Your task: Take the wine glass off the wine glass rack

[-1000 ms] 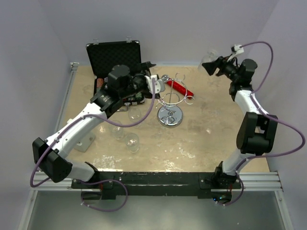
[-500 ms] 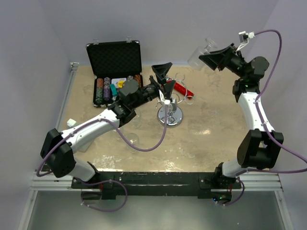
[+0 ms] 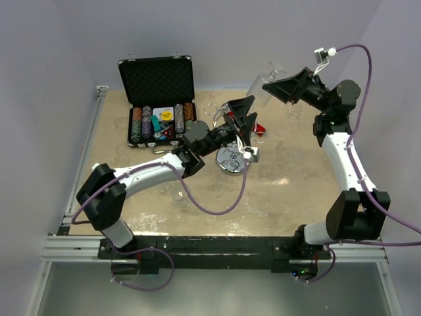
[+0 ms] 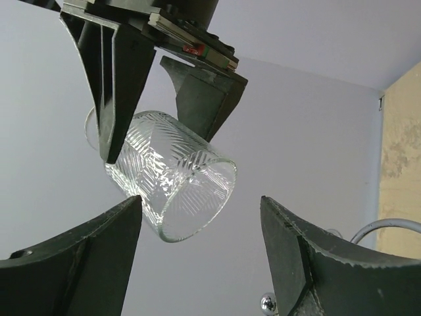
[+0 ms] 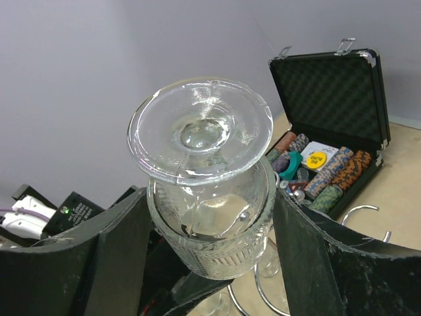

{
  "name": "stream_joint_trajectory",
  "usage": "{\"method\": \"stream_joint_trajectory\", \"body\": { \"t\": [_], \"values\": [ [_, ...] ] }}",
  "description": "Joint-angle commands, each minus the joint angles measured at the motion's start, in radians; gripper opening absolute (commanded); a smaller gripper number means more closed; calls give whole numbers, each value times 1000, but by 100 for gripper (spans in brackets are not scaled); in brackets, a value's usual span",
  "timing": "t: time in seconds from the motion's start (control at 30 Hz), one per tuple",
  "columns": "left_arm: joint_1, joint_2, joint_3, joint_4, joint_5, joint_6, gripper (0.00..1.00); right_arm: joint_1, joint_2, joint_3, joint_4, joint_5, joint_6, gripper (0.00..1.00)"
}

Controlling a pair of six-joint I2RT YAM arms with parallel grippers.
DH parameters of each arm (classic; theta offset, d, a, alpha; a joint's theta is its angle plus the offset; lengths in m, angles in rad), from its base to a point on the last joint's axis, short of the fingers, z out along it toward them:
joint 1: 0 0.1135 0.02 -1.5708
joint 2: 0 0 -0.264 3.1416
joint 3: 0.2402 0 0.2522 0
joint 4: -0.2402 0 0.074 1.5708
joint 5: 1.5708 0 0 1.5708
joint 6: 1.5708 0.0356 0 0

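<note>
My right gripper (image 3: 273, 84) is shut on the clear ribbed wine glass (image 3: 258, 85) and holds it high over the table's back, off the rack. In the right wrist view the glass (image 5: 200, 138) sits foot-up between my fingers (image 5: 329, 263). The chrome wine glass rack (image 3: 229, 161) stands mid-table, its top partly hidden by my left arm. My left gripper (image 3: 242, 108) is open, raised above the rack and just below-left of the glass. In the left wrist view the glass (image 4: 174, 181) hangs above my open left gripper (image 4: 200, 257), apart from it.
An open black chip case (image 3: 158, 99) lies at the back left. Loose glasses (image 3: 179, 196) stand on the table near the left arm. A red object (image 3: 258, 129) lies behind the rack. A rack wire loop (image 5: 358, 212) shows below the held glass.
My left arm has swung right and its gripper has moved sideways toward the held glass. My right gripper has moved the glass slightly left and higher.
</note>
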Motion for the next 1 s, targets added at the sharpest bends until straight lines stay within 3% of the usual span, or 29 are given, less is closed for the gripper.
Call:
{"method": "stream_joint_trajectory", "body": {
  "t": [0.0,0.4,0.6,0.73,0.97],
  "values": [
    [-9,25,19,138,-49,52,75,-2,-44,4,18,14,5,36],
    [-9,94,73,218,-98,73,67,2,-63,-57,-32,37,-19,38],
    [-9,120,93,244,-81,63,32,2,-67,-62,-99,52,-53,41],
    [-9,135,113,256,-90,64,2,2,-67,-80,-116,57,-67,51],
    [-9,165,169,283,-126,72,0,-1,-63,-97,-125,55,-61,85]
  ]
}}
